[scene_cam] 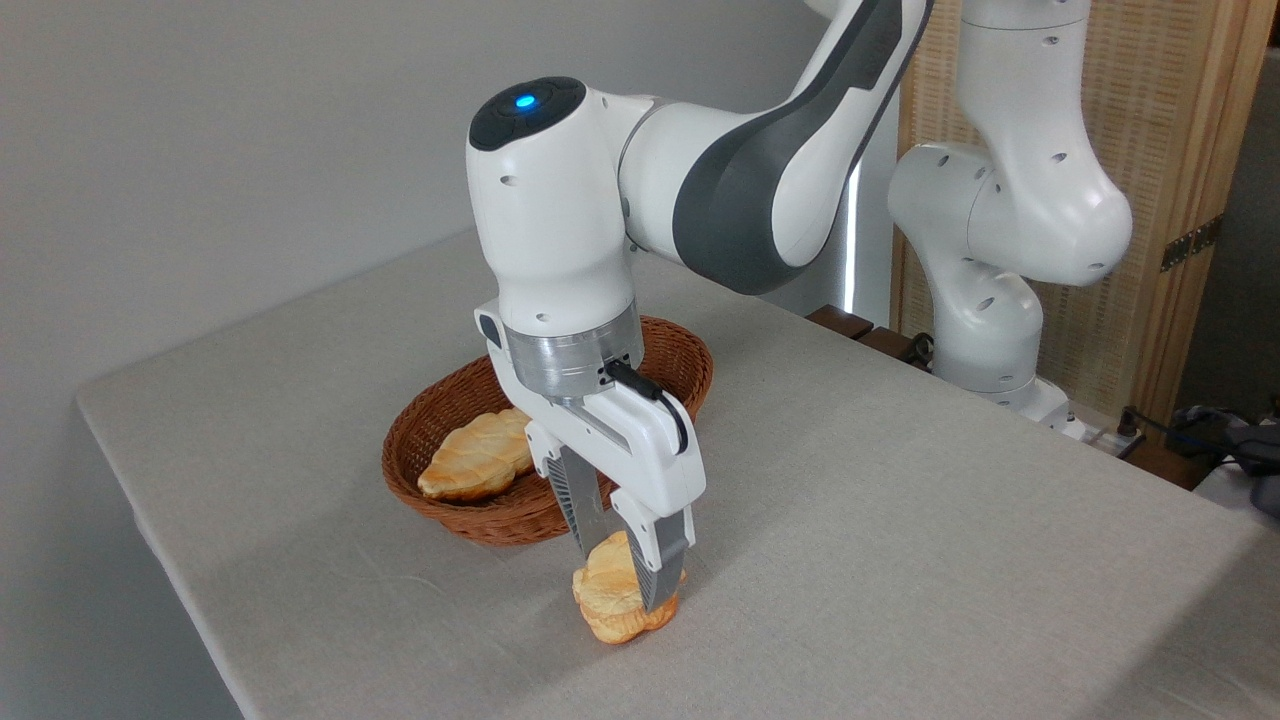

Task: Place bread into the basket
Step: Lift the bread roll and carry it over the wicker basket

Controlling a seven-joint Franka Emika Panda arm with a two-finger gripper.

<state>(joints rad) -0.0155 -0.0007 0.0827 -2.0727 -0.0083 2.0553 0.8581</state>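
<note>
The bread (608, 588), a small lumpy golden-orange bun with a paler top, rests on the grey tablecloth just in front of the basket. My gripper (622, 580) points straight down over it, one finger behind the bun and one finger (662, 570) in front, not yet pressed against its sides. The bun's underside still touches the cloth. The basket (690, 362), an oval reddish-brown wicker one, stands right behind the gripper, and the arm's wrist hides part of its middle.
A longer, flatter leaf-shaped bread (475, 457) lies inside the basket at its left end. The table's left edge (150, 520) runs close by. The arm's white base (985, 300) stands at the back right, in front of a wooden screen (1180, 150).
</note>
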